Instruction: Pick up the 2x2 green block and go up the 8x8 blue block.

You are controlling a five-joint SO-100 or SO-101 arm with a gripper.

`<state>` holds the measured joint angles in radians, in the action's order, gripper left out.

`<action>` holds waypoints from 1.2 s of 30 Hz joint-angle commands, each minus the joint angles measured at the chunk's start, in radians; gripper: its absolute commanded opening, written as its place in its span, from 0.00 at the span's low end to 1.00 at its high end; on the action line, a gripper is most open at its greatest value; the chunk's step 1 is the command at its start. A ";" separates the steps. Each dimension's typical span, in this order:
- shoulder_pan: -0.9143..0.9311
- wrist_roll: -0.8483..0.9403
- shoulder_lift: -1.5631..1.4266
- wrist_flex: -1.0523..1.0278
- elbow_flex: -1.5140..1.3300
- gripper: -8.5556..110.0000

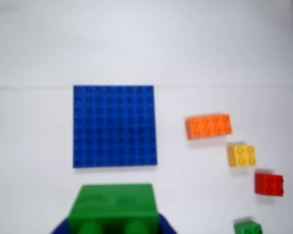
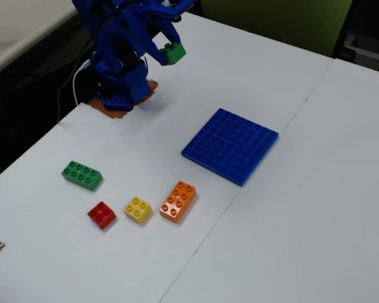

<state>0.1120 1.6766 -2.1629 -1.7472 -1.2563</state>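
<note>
Green block (image 1: 115, 207) in blue hand (image 2: 167, 52)

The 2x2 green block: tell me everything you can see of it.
The 2x2 green block is a small, glossy plastic brick, plain green and square. It is off the table, held in the air by the blue gripper near the arm's base, well short of the 8x8 blue block. In the fixed view it hangs slightly tilted. In the wrist view it fills the lower middle of the picture, blurred, with two rounded studs or tubes facing the camera. Only the gripper touches it.
</note>
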 commanded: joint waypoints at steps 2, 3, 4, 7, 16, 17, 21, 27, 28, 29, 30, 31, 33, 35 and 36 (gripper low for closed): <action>-0.060 -0.094 0.092 -0.005 0.222 0.08; -0.071 -0.114 0.120 -0.005 0.265 0.08; -0.080 -0.133 0.150 -0.005 0.311 0.07; -0.120 -0.252 0.293 -0.005 0.528 0.07; -0.140 -0.288 0.591 0.002 0.833 0.07; -0.140 -0.288 0.615 0.000 0.833 0.07; -0.126 -0.281 0.696 0.000 0.821 0.07; -0.115 -0.273 0.788 -0.005 0.796 0.07; -0.118 -0.267 0.799 -0.005 0.779 0.07; -0.124 -0.259 0.805 -0.005 0.750 0.07; -0.130 -0.249 0.813 -0.005 0.724 0.07; -0.135 -0.239 0.824 -0.005 0.704 0.07; -0.140 -0.227 0.859 -0.005 0.696 0.07; -0.144 -0.201 0.888 -0.005 0.690 0.07; -0.147 -0.187 0.897 -0.005 0.686 0.07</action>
<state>-0.0199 1.4619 -1.2701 -1.7472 -0.5676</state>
